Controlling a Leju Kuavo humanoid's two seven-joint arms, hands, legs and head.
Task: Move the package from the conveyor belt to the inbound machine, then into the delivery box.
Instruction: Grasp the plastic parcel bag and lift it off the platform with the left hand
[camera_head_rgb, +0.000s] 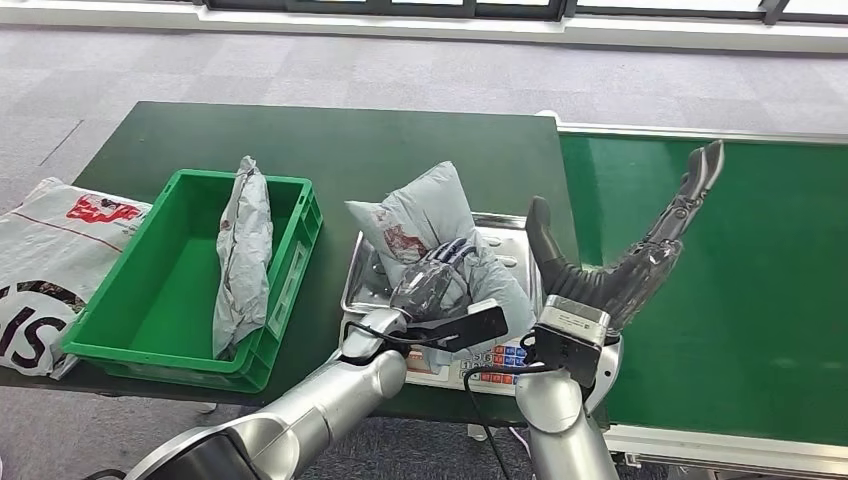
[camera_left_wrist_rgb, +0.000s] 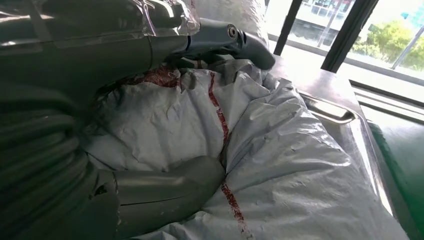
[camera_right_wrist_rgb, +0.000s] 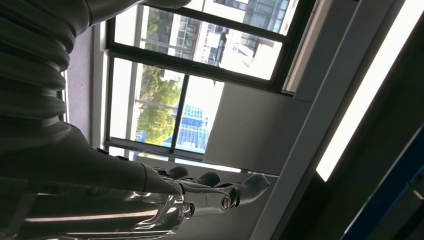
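A: Package sat on the steel pan of the inbound machine, a grey poly mailer with red print, and the left hand had it clamped between thumb and fingers!

B: And the left wrist view backed that up: the thumb dug under the crinkled film while fingers pressed over the top. Soft and puffy, I'd say, probably light.

A: Slippery film too, in my judgement. Best taken around its bulging middle, not by a loose corner that would sag or slide out.

B: The right hand?

A: Held nothing, fingers spread wide above the green conveyor belt.

B: Count them up.

A: 2 grey mailers: 1 on the scale pan, 1 standing on edge in the green delivery box. 1 box, 1 machine, 1 belt, plus 1 white printed sack lying beside the box.
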